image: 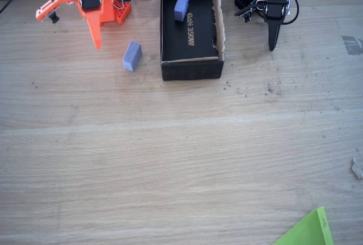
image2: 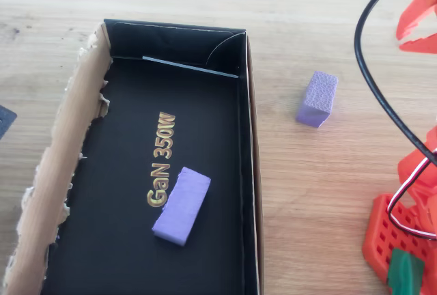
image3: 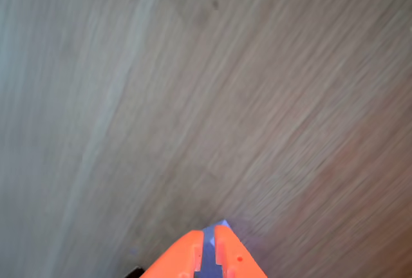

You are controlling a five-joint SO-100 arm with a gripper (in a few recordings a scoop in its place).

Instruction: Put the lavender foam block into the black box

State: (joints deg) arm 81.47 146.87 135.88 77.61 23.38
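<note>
Pale wooden boards make up the table [image: 170, 160], its grain running across the fixed view, with a few dark specks near the middle. At the far edge in that view stands the black box [image: 190, 66], long and open-topped, with raw brown cardboard along its right wall and gold "GaN 350W" lettering on its inside bottom. Inside it, toward the far end, lies a slim bluish-purple block [image: 181, 7]; the overhead view shows it resting flat just beside the lettering [image2: 181, 205]. The lavender foam block [image: 131, 56] sits on the bare table just left of the box in the fixed view, apart from the box wall; in the overhead view it appears right of the box [image2: 317, 98], not touching it. The orange arm stands at the far left, its gripper [image: 96, 36] pointing down at the table a little left of and beyond the foam block, clear of it. In the wrist view the orange fingertips [image3: 193, 252] sit nearly together with only a thin slit between them, holding nothing. A black arm [image: 272, 12] stands right of the box, and a green sheet corner [image: 309, 231] lies at the near right edge.
</note>
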